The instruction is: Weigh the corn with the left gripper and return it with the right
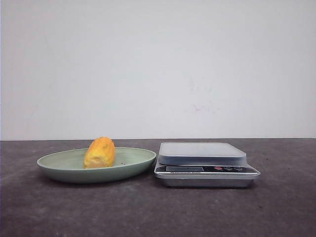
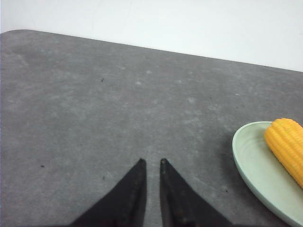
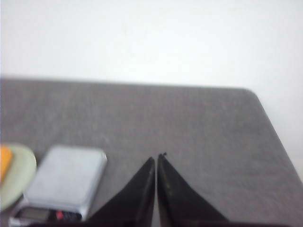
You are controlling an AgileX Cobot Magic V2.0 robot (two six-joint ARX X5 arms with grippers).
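The corn, a stubby yellow-orange cob, lies on a pale green plate left of a silver kitchen scale. In the left wrist view the corn and plate sit at the edge of the picture, well away from my left gripper. Its jaws stand a narrow gap apart, empty, over bare table. My right gripper is shut and empty, to the side of the scale. A slice of the corn and plate shows there. Neither gripper shows in the front view.
The table is dark grey with a white wall behind. Its far edge and a rounded corner show in the right wrist view. The scale's display and buttons face the front.
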